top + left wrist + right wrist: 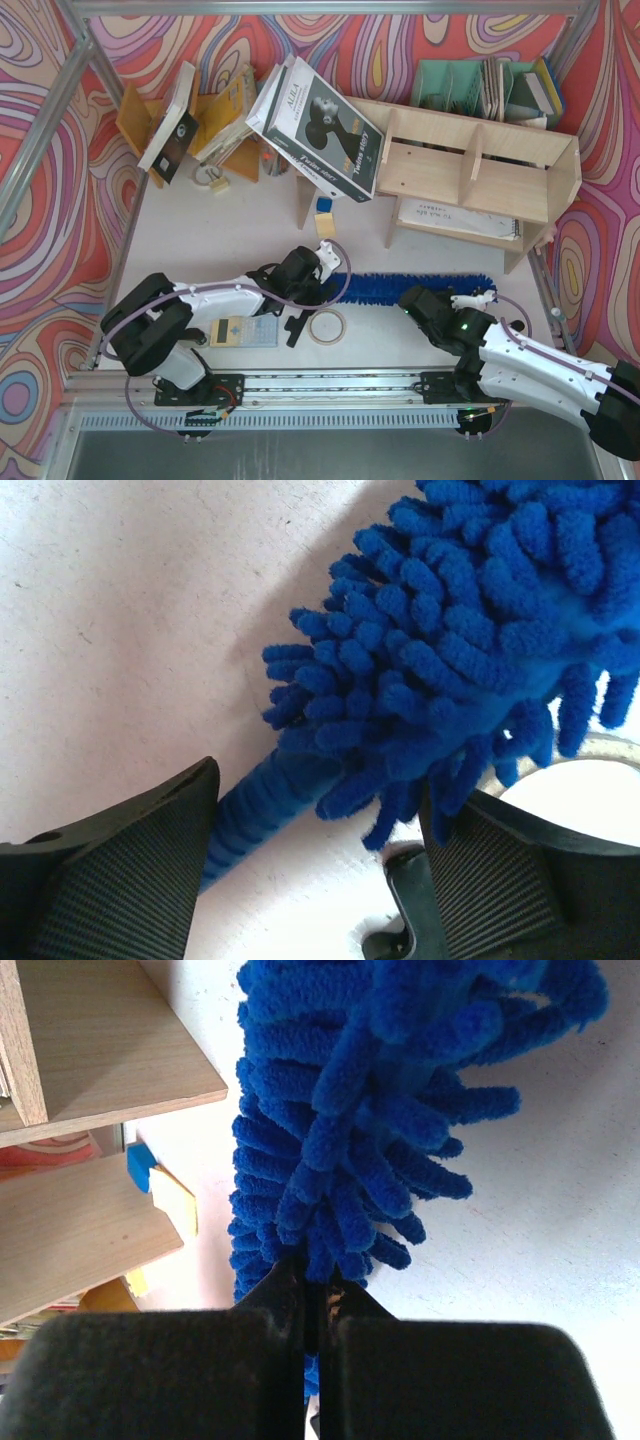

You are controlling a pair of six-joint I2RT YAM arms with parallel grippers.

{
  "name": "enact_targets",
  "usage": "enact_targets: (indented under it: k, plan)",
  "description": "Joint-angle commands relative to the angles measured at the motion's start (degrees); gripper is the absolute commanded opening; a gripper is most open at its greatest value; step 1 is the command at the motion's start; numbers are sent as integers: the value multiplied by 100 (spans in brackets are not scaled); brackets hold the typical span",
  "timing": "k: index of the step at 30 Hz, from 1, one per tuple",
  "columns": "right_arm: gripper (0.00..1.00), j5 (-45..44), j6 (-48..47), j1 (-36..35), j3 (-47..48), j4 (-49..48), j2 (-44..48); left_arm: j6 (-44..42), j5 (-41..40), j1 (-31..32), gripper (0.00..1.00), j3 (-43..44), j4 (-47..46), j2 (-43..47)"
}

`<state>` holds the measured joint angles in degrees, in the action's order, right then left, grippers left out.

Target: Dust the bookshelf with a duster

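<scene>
Duster point(410, 288) | left gripper point(322, 795) jaws part-open astride handle point(255, 805), ungripped | right gripper point(315, 1280) shut, pinching fluff point(350, 1110) | centre handle, squeeze firmly

enclosed at back and both sides by wall panels point(420, 35) printed with swirling bands of red, orange, purple and cream. framed by silver metal bars point(300, 8) along top and corners. floored with a white matte surface point(190, 240), faintly scuffed. edged at the near side by a metal rail point(330, 383). lit brightly and evenly, shadows soft.
</scene>
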<state>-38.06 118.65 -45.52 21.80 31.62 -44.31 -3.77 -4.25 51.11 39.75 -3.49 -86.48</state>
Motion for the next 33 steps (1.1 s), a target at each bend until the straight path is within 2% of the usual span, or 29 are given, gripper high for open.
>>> enact_targets:
  k: [1, 14, 17, 20, 23, 33]
  plan:
    - [0, -187, 1092, 10, 177, -87, 15, -198, -144, 21, 71, 112, -431, -227]
    - [0, -141, 1120, 10, 164, -76, -154, -467, -666, 322, 13, 288, -399, -286]
    - [0, -138, 1146, 15, 158, -34, -167, -553, -767, 521, 5, 331, -253, -206]
    - [0, -154, 1182, 15, 143, 64, -152, -679, -1033, 811, 0, 305, -167, -57]
    - [3, -159, 1200, 14, 74, 89, -54, -853, -1212, 1087, 0, 165, -297, 245]
    - [40, -315, 921, 13, -174, -192, 321, -1451, -1576, 1814, 0, 169, -229, 1030]
